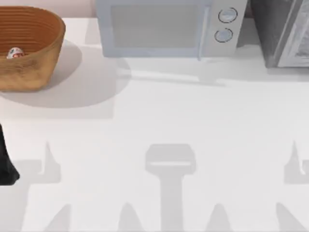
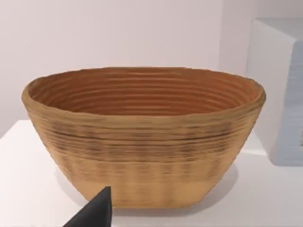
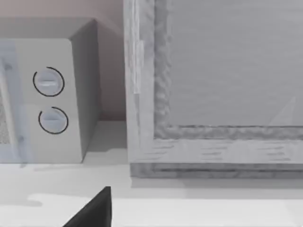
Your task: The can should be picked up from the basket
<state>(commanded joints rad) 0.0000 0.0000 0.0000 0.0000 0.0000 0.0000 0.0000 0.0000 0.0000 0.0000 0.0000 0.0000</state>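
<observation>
Here, the can (image 1: 15,53) lies inside the wicker basket (image 1: 46,58), left of the grey microwave (image 1: 164,29) on the white desk (image 1: 169,111). The left arm (image 1: 6,159) sits well apart from the basket; whether its gripper is apart or together, I cannot tell.

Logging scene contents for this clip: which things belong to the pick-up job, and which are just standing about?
Job:
can, inside the basket
basket, far left of table
left arm, at the left edge

Standing about:
microwave
grey cabinet, far right
</observation>
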